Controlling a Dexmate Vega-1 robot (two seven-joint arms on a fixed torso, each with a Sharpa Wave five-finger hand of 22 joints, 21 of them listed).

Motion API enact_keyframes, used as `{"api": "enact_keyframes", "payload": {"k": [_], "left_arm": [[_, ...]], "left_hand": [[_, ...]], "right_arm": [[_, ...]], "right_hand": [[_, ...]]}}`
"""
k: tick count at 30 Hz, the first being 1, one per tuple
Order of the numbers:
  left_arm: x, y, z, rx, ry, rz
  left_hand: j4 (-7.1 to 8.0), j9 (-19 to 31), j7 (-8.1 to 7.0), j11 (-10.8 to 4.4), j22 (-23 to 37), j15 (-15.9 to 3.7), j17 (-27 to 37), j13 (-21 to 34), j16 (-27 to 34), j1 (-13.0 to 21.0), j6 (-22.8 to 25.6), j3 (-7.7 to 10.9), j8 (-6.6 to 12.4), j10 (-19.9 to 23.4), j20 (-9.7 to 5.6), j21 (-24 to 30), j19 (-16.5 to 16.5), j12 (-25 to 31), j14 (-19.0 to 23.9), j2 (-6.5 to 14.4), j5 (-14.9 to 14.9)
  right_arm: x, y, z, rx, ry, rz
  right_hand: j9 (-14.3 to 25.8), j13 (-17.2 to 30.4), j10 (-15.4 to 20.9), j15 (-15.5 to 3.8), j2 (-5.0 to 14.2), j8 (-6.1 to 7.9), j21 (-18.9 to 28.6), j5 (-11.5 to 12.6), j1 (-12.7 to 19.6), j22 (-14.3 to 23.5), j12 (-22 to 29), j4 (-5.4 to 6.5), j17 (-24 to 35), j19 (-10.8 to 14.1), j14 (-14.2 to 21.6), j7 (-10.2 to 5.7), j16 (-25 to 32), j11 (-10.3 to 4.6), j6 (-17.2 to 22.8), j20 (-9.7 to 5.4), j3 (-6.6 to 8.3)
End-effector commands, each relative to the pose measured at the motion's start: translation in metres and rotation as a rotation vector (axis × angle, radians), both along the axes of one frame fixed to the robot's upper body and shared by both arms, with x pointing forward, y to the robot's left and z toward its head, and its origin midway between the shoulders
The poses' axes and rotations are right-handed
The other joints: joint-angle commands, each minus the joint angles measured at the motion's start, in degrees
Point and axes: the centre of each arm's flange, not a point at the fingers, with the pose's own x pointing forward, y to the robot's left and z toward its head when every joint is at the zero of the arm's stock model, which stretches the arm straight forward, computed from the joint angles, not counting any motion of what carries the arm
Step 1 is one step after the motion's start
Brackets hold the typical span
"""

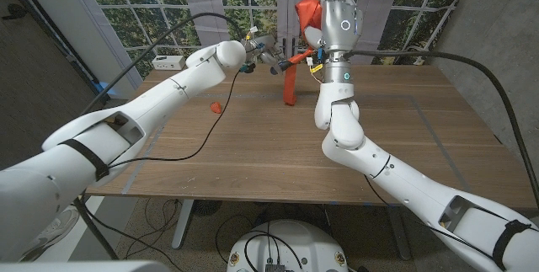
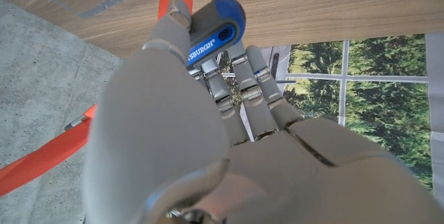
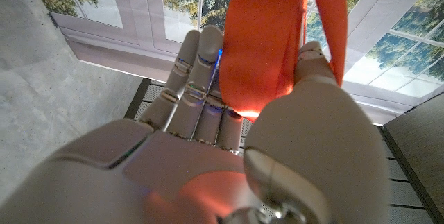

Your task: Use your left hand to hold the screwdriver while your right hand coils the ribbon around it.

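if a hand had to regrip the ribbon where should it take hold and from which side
Probably the strip hanging from the screwdriver down to the table: pinch the ribbon across its flat faces, coming from the right. It hangs free there; above, the right hand holds it bunched, and the left hand grips the handle.

Screwdriver (image 1: 271,60): blue-and-grey handle with white lettering, blue butt end seen in the left wrist view (image 2: 220,24). It is raised above the surface, lying roughly level, gripped in the left hand (image 1: 255,51).

Ribbon (image 1: 290,82): orange-red, flat and wide. One stretch hangs from the screwdriver down to the surface. The upper part rises from the screwdriver to the right hand (image 1: 337,21), which is lifted above the screwdriver; there the ribbon is bunched and looped over the fingers (image 3: 267,50).
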Motion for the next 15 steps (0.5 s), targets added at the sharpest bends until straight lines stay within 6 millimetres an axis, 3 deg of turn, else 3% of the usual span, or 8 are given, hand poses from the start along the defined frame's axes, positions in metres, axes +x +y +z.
{"api": "enact_keyframes", "payload": {"k": [1,9,15], "left_arm": [[-0.002,-0.006,0.004,-0.03,-0.024,-0.011],[-0.003,-0.012,0.006,-0.029,-0.035,-0.02],[-0.006,-0.016,0.007,-0.034,-0.042,-0.033]], "left_hand": [[0.84,0.3,2.59,-0.32,0.2,-15.11,16.9,2.0,0.0,7.7,3.4,1.06,-0.14,1.0,0.45,0.2,0.1,0.0,10.6,8.2,0.5],[0.87,0.4,2.37,-0.45,0.2,-15.11,16.9,2.0,-0.2,7.8,2.9,1.12,-0.33,0.8,0.5,0.1,0.0,-0.1,10.6,8.4,0.5],[0.91,0.4,2.34,-0.44,0.2,-15.11,16.9,2.0,-0.3,7.8,2.6,1.14,-0.46,0.7,0.53,0.1,0.0,-0.2,10.4,8.4,0.5]], "right_arm": [[-0.039,-0.007,-0.051,0.058,0.023,0.007],[-0.044,-0.014,-0.084,0.125,0.119,0.004],[-0.034,-0.019,-0.115,0.196,0.215,0.006]], "right_hand": [[0.1,15.9,1.7,-4.61,13.19,-0.05,0.3,-0.2,13.7,0.1,0.5,-0.14,0.2,0.5,1.9,0.62,0.5,-1.22,0.8,-1.71,0.37],[0.2,15.9,2.1,-4.61,13.19,0.04,0.4,-0.1,13.6,0.1,0.6,-0.09,0.6,0.8,2.2,0.39,0.9,-1.28,1.5,-1.49,0.38],[0.1,15.4,2.5,-4.6,13.15,0.02,0.4,0.0,13.5,0.0,0.5,-0.03,0.8,0.9,2.4,0.3,1.0,-1.42,1.9,-1.4,0.39]]}}
